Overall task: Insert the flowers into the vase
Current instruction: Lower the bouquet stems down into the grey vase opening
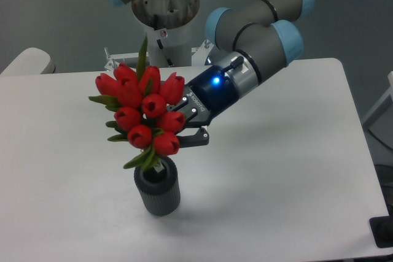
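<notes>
jaws (184,128) pinching flowers (142,116) | bunch tilted, just above vase (158,188) rim | vase upright on table (295,176)

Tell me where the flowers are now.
The flowers are left of centre in the gripper, tilted just above the vase.

red flowers (142,115), green leaves; dark grey ribbed vase (158,192); white table (295,176).

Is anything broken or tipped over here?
Nothing looks broken or spilled. The vase stands upright on the table. The flowers lean to one side over its mouth, only because the hand holds them tilted.
</notes>
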You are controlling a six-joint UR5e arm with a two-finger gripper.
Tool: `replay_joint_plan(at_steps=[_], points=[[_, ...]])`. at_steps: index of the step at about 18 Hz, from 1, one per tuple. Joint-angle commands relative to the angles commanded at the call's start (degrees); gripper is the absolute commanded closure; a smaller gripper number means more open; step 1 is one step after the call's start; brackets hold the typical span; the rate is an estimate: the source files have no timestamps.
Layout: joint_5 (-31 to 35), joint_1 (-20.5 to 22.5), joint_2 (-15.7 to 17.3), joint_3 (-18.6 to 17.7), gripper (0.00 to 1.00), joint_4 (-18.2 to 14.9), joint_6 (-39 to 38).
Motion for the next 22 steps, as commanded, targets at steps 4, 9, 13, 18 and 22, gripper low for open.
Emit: replay_joint_plan(at_steps=[4,9,13,18,22], points=[[-0.1,0.4,0.0,-1.8,0.82,0.0,2.5],[0.0,0.4,-0.4,-3.2,0.81,0.0,5.2],[-0.1,0.4,-1.4,-5.2,0.81,0.0,8.5],[0.0,0.4,-3.8,-6.2,0.81,0.0,11.1],[0.0,0.8,-5.1,-6.9,0.8,0.0,11.2]])
